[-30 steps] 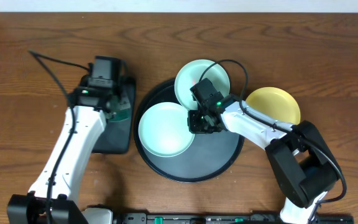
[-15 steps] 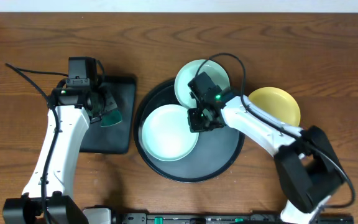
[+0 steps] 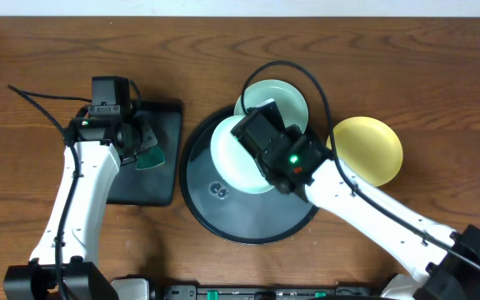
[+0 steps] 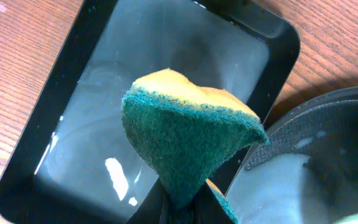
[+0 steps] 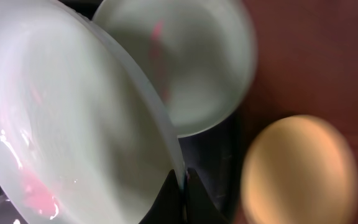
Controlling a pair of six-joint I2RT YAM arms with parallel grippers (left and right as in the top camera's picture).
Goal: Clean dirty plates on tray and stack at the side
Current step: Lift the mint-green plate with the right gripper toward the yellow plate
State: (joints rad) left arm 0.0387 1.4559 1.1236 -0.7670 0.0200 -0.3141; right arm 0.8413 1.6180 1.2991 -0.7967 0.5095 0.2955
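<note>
Right gripper (image 5: 182, 186) pinches the edge of one green plate (image 5: 61, 124) and holds it tilted above the big round tray (image 3: 248, 225). Left gripper (image 4: 179, 208) squeezes a sponge (image 4: 188, 137) over the little black tray (image 4: 61, 143), well apart from that plate. Nothing looks cleaned yet (pink smears (image 5: 36, 193) show on the held plate). The other green plate (image 3: 286, 96) sits at the round tray's far edge. The yellow plate (image 3: 369, 150) lies on the table (image 3: 440, 83) beside it. No stack is made.

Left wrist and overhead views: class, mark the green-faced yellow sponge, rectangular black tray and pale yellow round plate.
Green-faced yellow sponge (image 4: 185, 143): left wrist view, green face.
Rectangular black tray (image 4: 98, 93): left wrist view, bare floor.
Pale yellow round plate (image 3: 369, 150): overhead view, plate's centre.
</note>
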